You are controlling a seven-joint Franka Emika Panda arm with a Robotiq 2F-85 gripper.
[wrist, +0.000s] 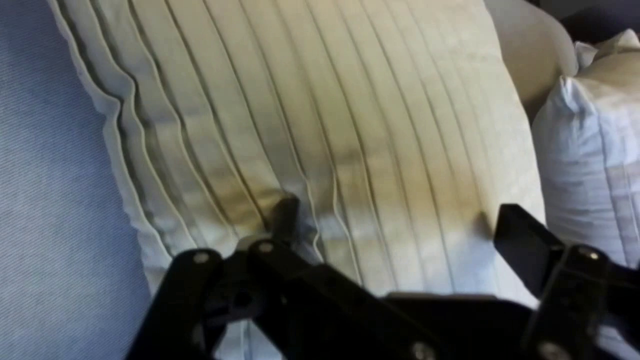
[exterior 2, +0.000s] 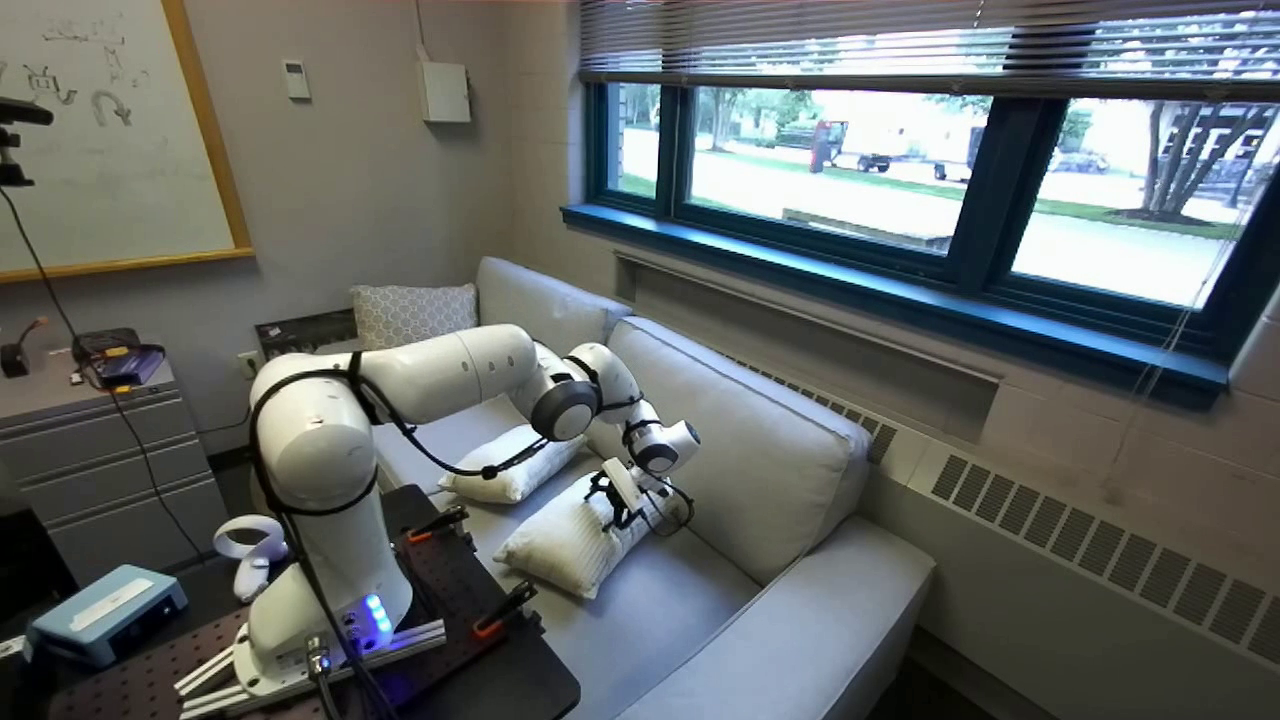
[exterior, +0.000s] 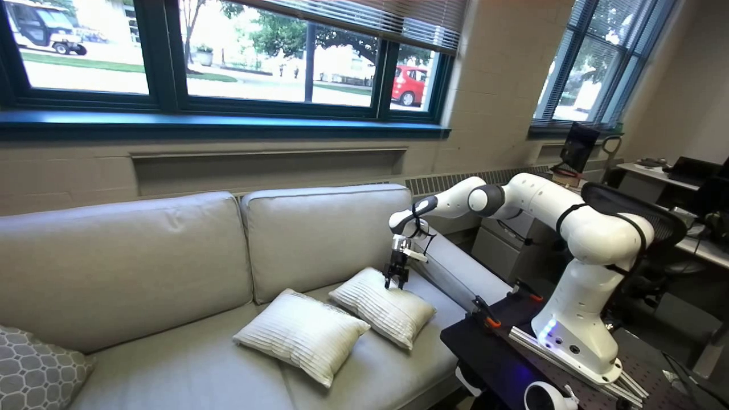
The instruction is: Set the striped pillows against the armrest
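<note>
Looks early in the job, with neither placement done.
Holds the gripper (wrist: 395, 220) spread wide, apparently clasping nothing, right at the first striped pillow (exterior: 384, 308), lying on the seat (exterior 2: 625, 640). Shows the second striped pillow (exterior: 302, 336) just beside it, also lying down. Finds both apart from the armrest (exterior 2: 815, 620). Seems to need each one grasped, shifted across and propped up there in turn.

In an exterior view the surface (exterior: 188, 364) is open left of the left striped pillow (exterior: 302, 336) as far as the patterned cushion (exterior: 37, 370), and a narrower bare strip separates the right striped pillow (exterior: 381, 307) from the armrest (exterior: 467, 273). The spread claw (exterior: 394, 286) occupies the room over that pillow's far part. The backrest (exterior: 330, 239) bars the far side; stand (exterior: 484, 347), clamps (exterior: 484, 310) and arm (exterior: 547, 196) obstruct the near right.
</note>
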